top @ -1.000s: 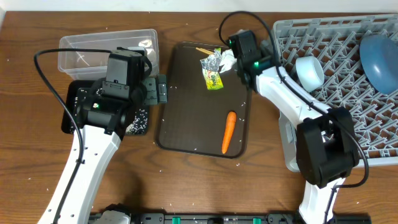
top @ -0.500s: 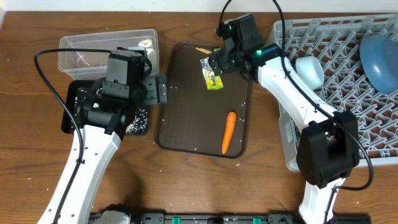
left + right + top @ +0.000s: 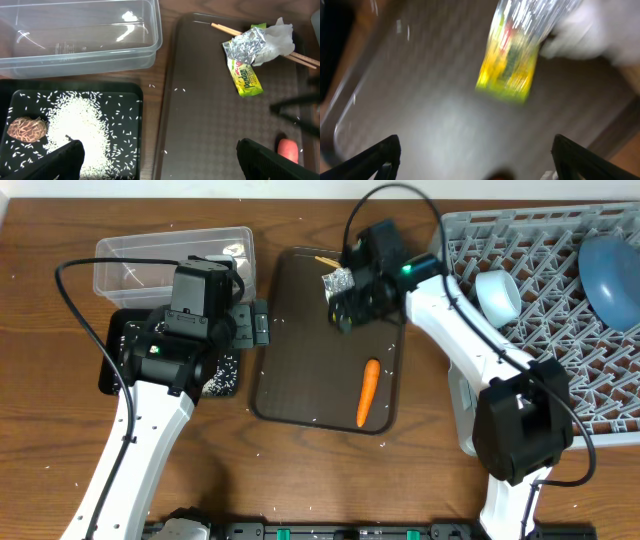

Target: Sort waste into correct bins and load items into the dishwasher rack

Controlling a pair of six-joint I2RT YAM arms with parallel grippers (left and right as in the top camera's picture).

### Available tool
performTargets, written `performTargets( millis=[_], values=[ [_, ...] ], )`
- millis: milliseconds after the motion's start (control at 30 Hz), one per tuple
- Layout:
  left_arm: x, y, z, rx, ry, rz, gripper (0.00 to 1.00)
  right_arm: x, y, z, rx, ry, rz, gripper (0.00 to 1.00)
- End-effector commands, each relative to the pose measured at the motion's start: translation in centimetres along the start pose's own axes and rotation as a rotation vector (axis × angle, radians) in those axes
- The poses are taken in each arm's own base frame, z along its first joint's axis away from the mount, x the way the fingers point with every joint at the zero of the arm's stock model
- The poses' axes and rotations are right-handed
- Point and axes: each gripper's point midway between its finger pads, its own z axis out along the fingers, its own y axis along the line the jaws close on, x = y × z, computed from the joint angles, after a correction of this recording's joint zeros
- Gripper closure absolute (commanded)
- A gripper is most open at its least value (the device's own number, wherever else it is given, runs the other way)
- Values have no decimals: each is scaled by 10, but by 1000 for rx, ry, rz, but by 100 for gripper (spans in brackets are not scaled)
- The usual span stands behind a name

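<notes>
Overhead: serving tray (image 3: 300, 370) mid-table (image 3: 300, 480). Carrot (image 3: 368, 392) lies on the tray's near right part. Wrapper (image 3: 336, 281) sits at the tray's far end, partly hidden under the right gripper (image 3: 343, 315) hovering over it. Left gripper (image 3: 258, 325) is just off the tray's left edge, above the black tray (image 3: 122, 340). Clear tub (image 3: 175, 255) stands left of the serving tray, beyond the black one. Rack (image 3: 560, 330) stands right of the tray, with blue bowl (image 3: 610, 265) and cup (image 3: 497, 295) in it

Left wrist: left gripper spread wide, empty. Rice (image 3: 80, 125) and a brown lump (image 3: 26, 129) lie in the black tray. Tissue (image 3: 275, 37) and chopsticks (image 3: 230, 29) touch the wrapper at the tray's far right

Right wrist: blurred. Fingers (image 3: 380, 155) wide apart, holding nothing; wrapper and tissue lie on the tray below
</notes>
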Motion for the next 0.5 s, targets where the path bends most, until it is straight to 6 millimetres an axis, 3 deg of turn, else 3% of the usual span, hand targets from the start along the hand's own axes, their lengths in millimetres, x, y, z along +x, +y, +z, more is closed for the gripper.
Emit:
performTargets(
  millis=[0,100,167,300,467],
  values=[
    [-6,1,-3,-4,-14,-6,2,40,13,24,-20,136,42,15],
    [-6,1,-3,-4,-14,-6,2,59,16,32,-15,187,62,23],
    [-6,1,-3,-4,-14,-6,2,55,13,32,-13,170,96,27],
    [-9,-2,-3,11,-26,-16,2,18,-6,6,-21,35,164,26],
    [-5,-35,-4,198,9,-13,2,-26,-50,-54,-7,-146,230,21]
  ],
)
